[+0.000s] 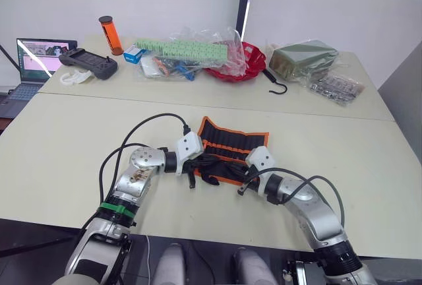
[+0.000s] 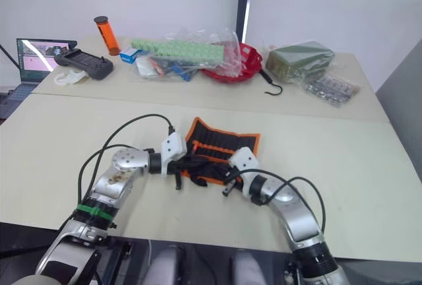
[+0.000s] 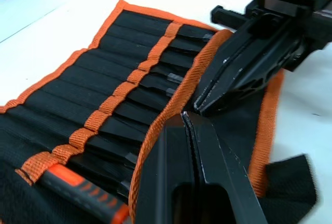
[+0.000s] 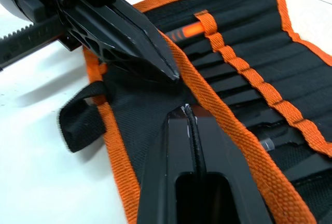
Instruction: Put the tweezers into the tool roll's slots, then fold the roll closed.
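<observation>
Left gripper (image 3: 189, 117): fingers pressed together, tips on the orange-trimmed edge of the roll's near flap; you cannot tell whether cloth is actually pinched between them.
Right gripper (image 4: 185, 109): fingers likewise together, tips against the same orange edge, nearly nose to nose with the left one.
Tool roll (image 1: 232, 141): lies open on the table (image 1: 79, 140) just ahead of both grippers, near flap partly turned up over the inner face.
Slots (image 3: 132, 92): rows of narrow pockets under an orange strap; dark slim handles sit in several of them.
Tweezers (image 3: 155, 85): they look seated in the pockets, so judge the filling done and the folding in hand.
Doing it well: make sure each gripper has real hold of the trim before lifting. Carry both ends of the flap over together, level, so the edge does not twist or drag the handles out.
Cord (image 4: 78, 123): a black strap end trails off the near corner; keep it clear of the fold.
Hard to make out: you cannot count five tweezers. An orange-handled tool (image 3: 83, 193) is cut off at the frame edge.
</observation>
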